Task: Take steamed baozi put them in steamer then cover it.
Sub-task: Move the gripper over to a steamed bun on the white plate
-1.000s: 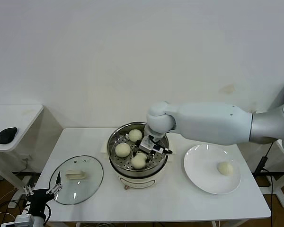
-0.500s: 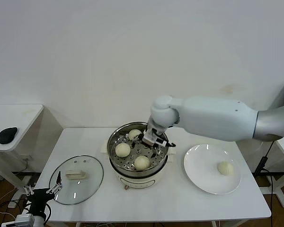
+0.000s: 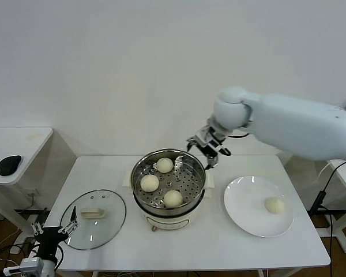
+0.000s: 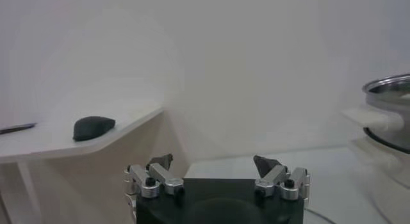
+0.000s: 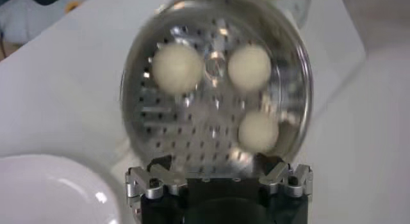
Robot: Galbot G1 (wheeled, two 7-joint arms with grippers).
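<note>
Three buns (image 3: 173,198) in the steamer (image 3: 137,199); fourth on the plate (image 3: 242,216), right. Right hand (image 3: 208,145) released, empty, above the steamer's far rim. Best lowered straight over the last bun (image 3: 274,205), closing gently.

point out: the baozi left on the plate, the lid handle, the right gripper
baozi on the plate (image 3: 274,205), head view, top centre of the bun.
lid handle (image 3: 92,213), head view, middle of the cream-white bar.
right gripper (image 3: 206,149), head view, midway between its open fingertips.
</note>
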